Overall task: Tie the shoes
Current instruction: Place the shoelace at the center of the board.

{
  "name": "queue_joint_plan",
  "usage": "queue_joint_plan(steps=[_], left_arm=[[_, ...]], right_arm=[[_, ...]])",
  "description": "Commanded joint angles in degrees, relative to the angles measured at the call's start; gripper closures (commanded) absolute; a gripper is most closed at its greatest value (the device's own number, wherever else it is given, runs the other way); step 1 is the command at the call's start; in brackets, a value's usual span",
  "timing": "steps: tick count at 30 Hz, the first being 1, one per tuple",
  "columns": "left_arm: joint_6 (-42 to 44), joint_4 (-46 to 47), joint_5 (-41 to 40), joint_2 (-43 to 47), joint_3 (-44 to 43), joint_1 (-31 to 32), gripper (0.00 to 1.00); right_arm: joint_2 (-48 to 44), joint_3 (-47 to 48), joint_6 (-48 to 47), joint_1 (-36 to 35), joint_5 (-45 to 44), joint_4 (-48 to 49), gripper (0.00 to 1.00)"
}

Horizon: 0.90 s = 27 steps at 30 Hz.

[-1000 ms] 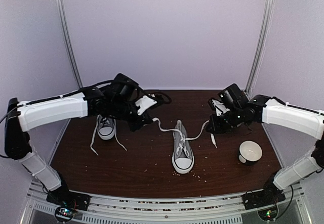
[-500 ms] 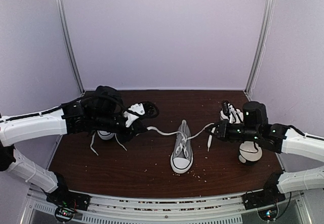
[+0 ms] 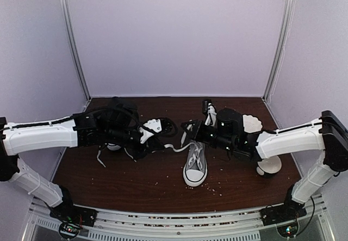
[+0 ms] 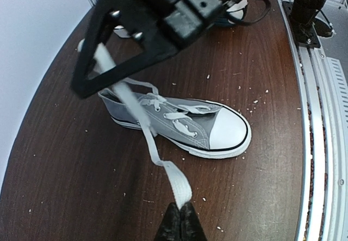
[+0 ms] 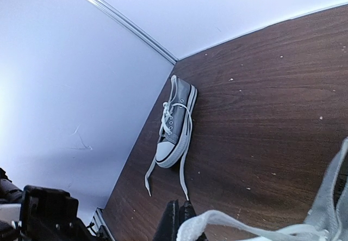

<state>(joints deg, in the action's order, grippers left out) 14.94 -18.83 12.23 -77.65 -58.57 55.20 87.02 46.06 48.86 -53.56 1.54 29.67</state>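
One grey shoe (image 3: 195,165) with a white toe cap stands mid-table, toe toward the near edge; it lies on its sole in the left wrist view (image 4: 182,124). My left gripper (image 3: 162,142) (image 4: 180,212) is shut on the end of one of its white laces (image 4: 175,180), just left of the shoe. My right gripper (image 3: 191,129) (image 5: 180,219) hovers over the shoe's heel end, shut on its other lace (image 5: 217,220). The second shoe (image 5: 175,122) rests at the far left with loose laces, mostly hidden behind my left arm (image 3: 113,143).
A white round object (image 3: 270,165) sits on the table at the right, partly behind my right arm. Crumbs are scattered over the dark wooden tabletop (image 3: 136,181). White booth walls close in the back and sides.
My right gripper has swung left from the table's right side to above the middle shoe, carrying its lace. The left gripper has drifted slightly toward the near edge with its lace.
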Motion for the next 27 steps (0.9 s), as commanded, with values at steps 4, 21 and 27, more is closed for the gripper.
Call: queue_joint_plan(steps=[4,21,27], left_arm=[[1.05,4.08,2.45,0.23,1.87,0.52,1.0],[-2.85,13.94,0.17,-1.33,0.98,0.44,1.0],[-4.2,14.22,-2.69,-3.31,-0.98,0.44,1.0]], right_arm=[[9.78,9.01,-0.53,-2.25,-4.47,2.88,1.0],[-9.53,2.87,-24.96,0.0,16.99,-28.12,0.2],[-19.86,2.74,-37.42,3.17,21.64,-40.51,0.2]])
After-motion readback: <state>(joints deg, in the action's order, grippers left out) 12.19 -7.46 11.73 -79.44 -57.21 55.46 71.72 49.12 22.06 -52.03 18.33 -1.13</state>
